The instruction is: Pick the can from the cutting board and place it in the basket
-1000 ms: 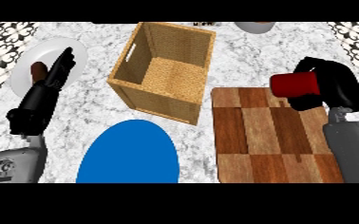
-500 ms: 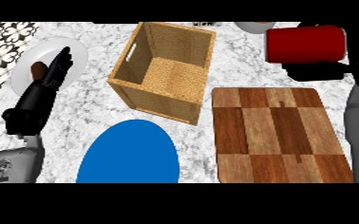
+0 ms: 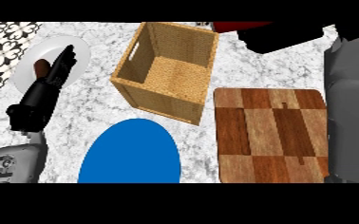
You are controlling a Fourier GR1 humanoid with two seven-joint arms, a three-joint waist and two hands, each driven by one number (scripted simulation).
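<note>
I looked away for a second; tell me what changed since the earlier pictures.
The right hand, curled round the red can, lifted it off the cutting board and carried it up toward the view's top edge, beside the basket. The left hand, basket, board and blue plate stayed put.

Counter (image 3: pixel 98 99) looks like polished marble, basket (image 3: pixel 168 71) is rough woven wicker, board (image 3: pixel 270 133) smooth checkered wood, blue plate (image 3: pixel 129 154) totally matt.

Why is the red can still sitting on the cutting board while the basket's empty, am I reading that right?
Not quite. The head view shows the cutting board bare; the red can is up at the top edge, held in the right hand beyond the basket. The basket is indeed empty.
</note>
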